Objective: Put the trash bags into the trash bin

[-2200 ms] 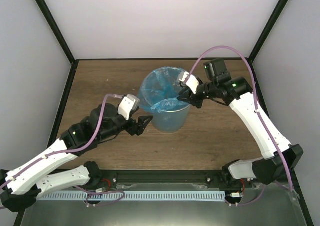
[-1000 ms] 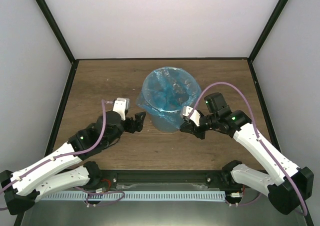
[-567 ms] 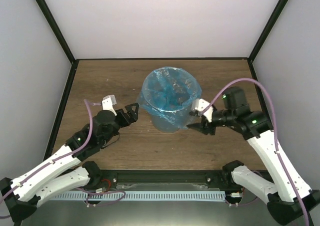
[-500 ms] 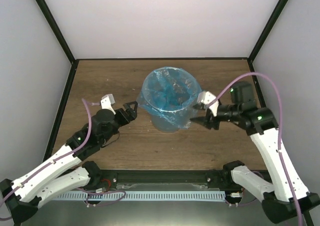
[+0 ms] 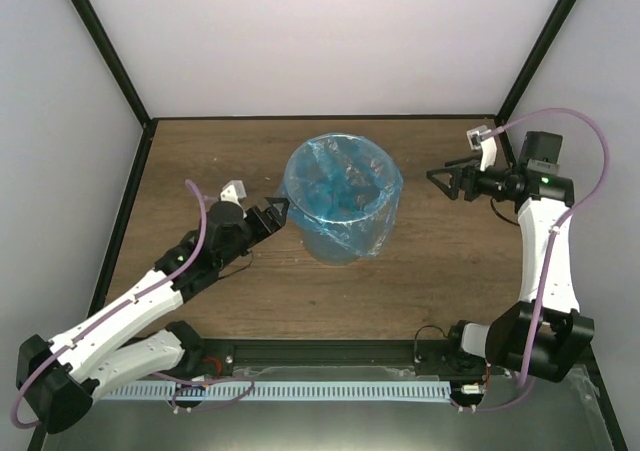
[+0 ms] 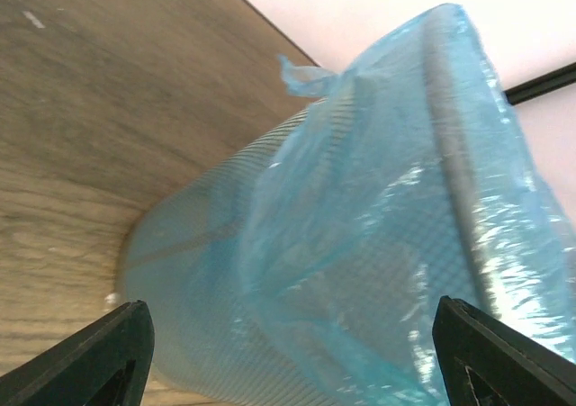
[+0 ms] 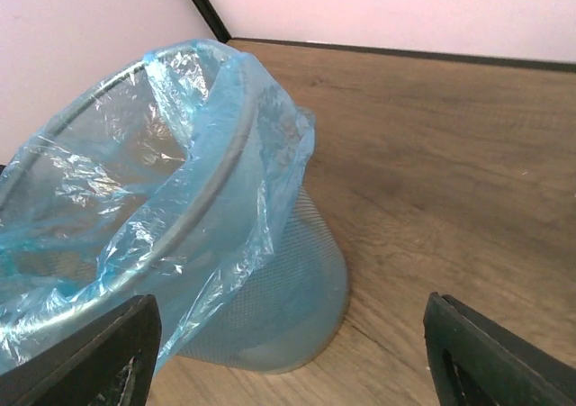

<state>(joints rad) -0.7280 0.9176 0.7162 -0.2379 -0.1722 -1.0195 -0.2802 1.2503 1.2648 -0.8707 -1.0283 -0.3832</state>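
Note:
The trash bin [image 5: 340, 239], a round grey mesh bucket, stands mid-table with the light-blue trash bag [image 5: 340, 179] lining it. The film is folded over the rim and hangs down the outside. My left gripper [image 5: 278, 209] is open right at the bin's left side, and the bag's overhang [image 6: 387, 217] and bin wall [image 6: 198, 271] fill the space between its fingers [image 6: 108, 356]. My right gripper [image 5: 447, 179] is open and empty, well off to the bin's right. The right wrist view shows the bag [image 7: 180, 154], the bin [image 7: 288, 289] and the open right gripper [image 7: 292, 356].
The wooden table [image 5: 200, 151] is enclosed by pale walls and black frame posts [image 5: 100, 46]. A black rail [image 5: 330, 356] with both arm bases runs along the near edge. The right arm [image 5: 545, 241] stands near the right wall.
My right gripper has opened, let go of the bag's edge and drawn away to the right. My left gripper has moved lower at the bin's left side.

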